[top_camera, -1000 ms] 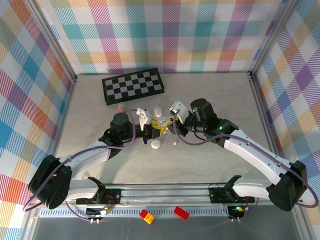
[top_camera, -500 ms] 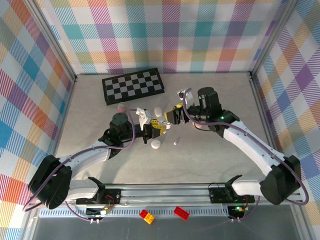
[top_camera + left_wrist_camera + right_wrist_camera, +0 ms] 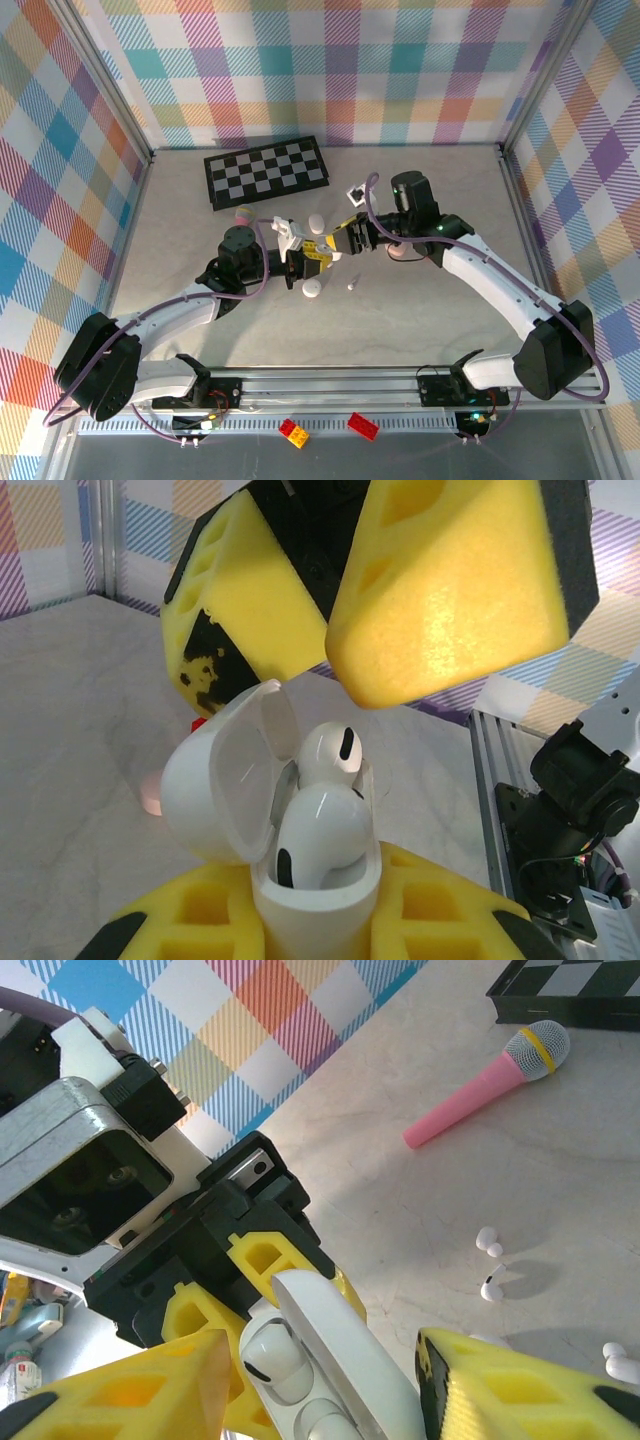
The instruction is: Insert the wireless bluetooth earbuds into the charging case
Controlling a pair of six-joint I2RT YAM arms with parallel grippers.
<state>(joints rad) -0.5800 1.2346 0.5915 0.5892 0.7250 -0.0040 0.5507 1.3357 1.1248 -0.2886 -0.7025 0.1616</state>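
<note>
Since both earbuds (image 3: 330, 755) already sit in the wells of the open charging case (image 3: 315, 925), the upper one seemingly a little proud, the step calls for a light, straight press that seats it without knocking the lid. The left gripper (image 3: 308, 257) clamps the case over the counter (image 3: 200, 330). The right gripper (image 3: 300, 670) hovers just above the buds, jaws apart and empty.

Checkerboard (image 3: 265, 171): flat, upper centre, top view
Pink microphone (image 3: 490, 1082): lying on worktop (image 3: 420, 1190), left of centre
Red brick (image 3: 363, 425): bottom edge
</note>
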